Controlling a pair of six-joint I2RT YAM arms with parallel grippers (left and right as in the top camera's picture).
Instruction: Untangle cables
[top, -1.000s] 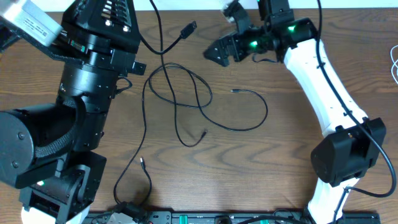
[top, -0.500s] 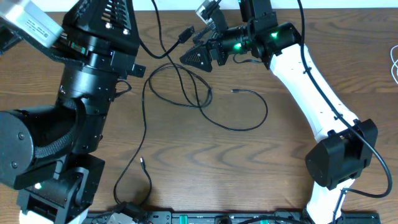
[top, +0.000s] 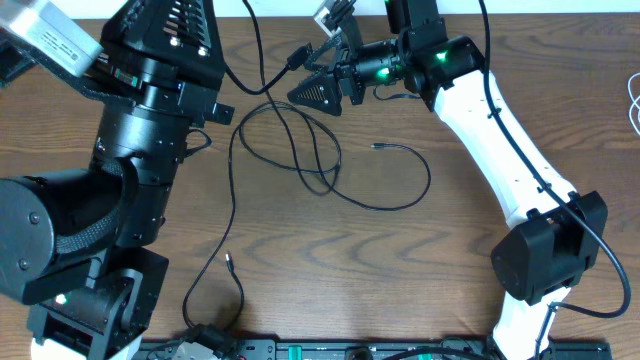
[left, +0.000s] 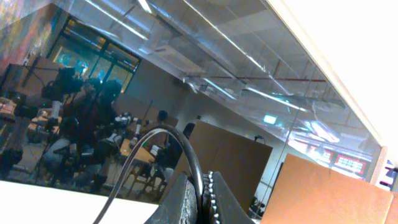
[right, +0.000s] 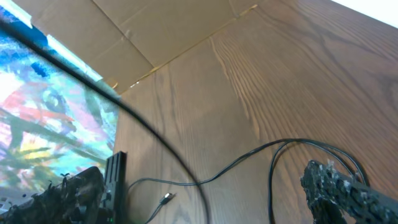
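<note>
The cables (top: 322, 178) lie as loose black loops on the middle of the table (top: 400, 260). One thin end with a small plug (top: 376, 146) points across the table's centre, and another strand trails down to the table's near edge. From the loops a rising strand (top: 250, 45) climbs past the table's far edge and out of the overhead view. The left wrist view shows the left gripper (left: 202, 186) raised high off the table with its jaws pressed together on that strand, which arches up and away from the fingertips. The right gripper (top: 322, 55) hovers over the table's far side, above the top of the loops, with its fingers (right: 348, 193) spread as wide as they go and nothing held. A curving black strand and a flat plug (top: 300, 52) sit between them. Whether either touches a finger is hard to say from these angles.
</note>
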